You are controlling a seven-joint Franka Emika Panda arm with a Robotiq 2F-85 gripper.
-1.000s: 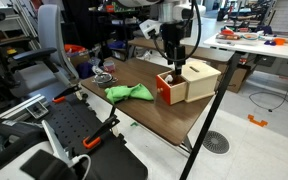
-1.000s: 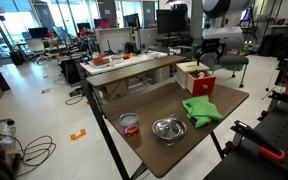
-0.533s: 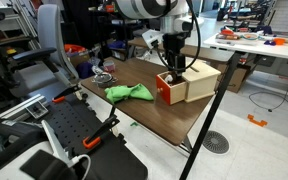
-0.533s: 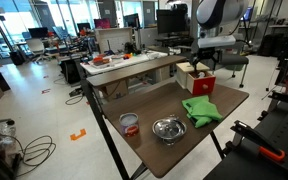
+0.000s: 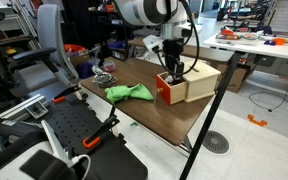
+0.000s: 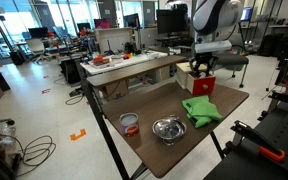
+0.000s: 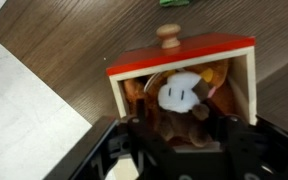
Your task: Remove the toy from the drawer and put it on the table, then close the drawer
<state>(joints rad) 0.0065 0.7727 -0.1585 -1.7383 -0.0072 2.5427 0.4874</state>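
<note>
Hovering my gripper (image 7: 181, 142) at the open drawer (image 7: 184, 52) on the surface (image 7: 74, 40), jaws apparently spread and holding nothing; toy (image 7: 180, 92) lies inside, looks light, soft and lumpy, so I'd pinch gently across its whitish middle.

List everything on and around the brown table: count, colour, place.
toy: one, whitish with brownish bits, inside the drawer
drawer: one, orange-red front, pulled open
wooden box: one, light wood, on the table
green soft item: one, bright green, beside the box
metal bowl: one, silver, near the green item
small tin can: one, reddish, beside the bowl
table: one, dark brown, black frame
gripper: one, black, at the open drawer; jaws unclear
</note>
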